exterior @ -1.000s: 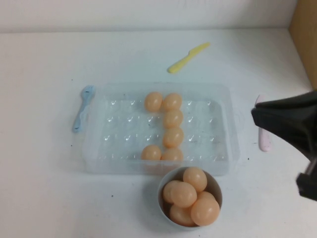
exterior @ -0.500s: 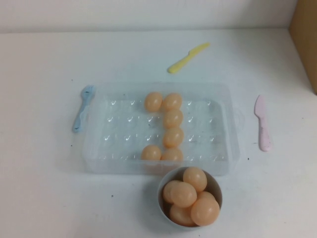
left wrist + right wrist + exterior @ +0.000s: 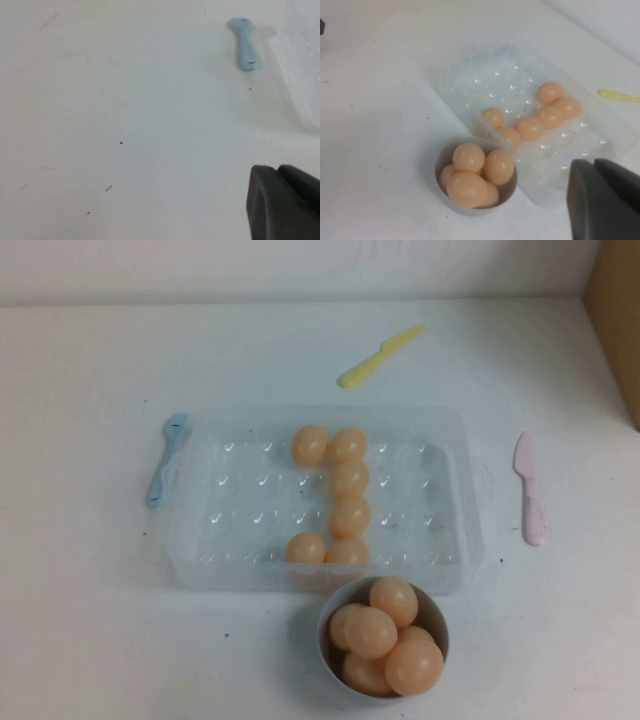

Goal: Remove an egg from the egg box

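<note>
The clear plastic egg box lies mid-table and holds several peach-orange eggs in a column, with one more at each end on the left. It also shows in the right wrist view with its eggs. Neither gripper shows in the high view. My right gripper is shut and empty, drawn back to the right, clear of the box and bowl. My left gripper is shut and empty over bare table left of the box, whose edge shows there.
A small white bowl with several eggs stands against the box's front edge, also seen in the right wrist view. A blue spoon lies left of the box, a pink knife right, a yellow knife behind.
My right arm, at the right edge of the high view one second ago, has drawn back out of that view. The eggs, box and bowl have not moved.
</note>
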Tool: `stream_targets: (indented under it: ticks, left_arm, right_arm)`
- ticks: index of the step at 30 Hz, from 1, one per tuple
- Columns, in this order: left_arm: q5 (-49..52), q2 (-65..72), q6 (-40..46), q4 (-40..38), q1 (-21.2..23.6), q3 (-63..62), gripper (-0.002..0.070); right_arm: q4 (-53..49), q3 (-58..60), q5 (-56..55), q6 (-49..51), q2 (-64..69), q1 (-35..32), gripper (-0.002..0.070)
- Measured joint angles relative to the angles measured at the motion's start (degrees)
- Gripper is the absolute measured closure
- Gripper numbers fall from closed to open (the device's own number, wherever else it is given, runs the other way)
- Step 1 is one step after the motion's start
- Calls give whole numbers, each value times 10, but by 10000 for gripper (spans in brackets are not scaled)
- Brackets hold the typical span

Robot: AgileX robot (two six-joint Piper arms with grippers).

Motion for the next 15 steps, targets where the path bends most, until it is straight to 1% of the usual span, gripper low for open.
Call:
stream_targets:
  ticks: [4, 7, 10, 11, 14, 15]
  left_arm:
    - [0, 0, 0, 0, 0, 0, 680]
    - [0, 0, 0, 0, 0, 0, 680]
    - [0, 0, 0, 0, 0, 0, 680]
    - [0, 0, 0, 0, 0, 0, 680]
    - [0, 0, 0, 0, 0, 0, 680]
    - [0, 0, 0, 0, 0, 0, 680]
  right_arm:
    - [0, 22, -36, 0, 0, 0, 694]
    - [0, 63, -115, 0, -1, 0, 694]
    - [0, 131, -254, 0, -1, 0, 694]
    - [2, 168, -329, 0, -2, 0, 694]
    - [4, 262, -492, 1, -2, 0, 694]
    - [5, 282, -524, 5, -2, -3, 694]
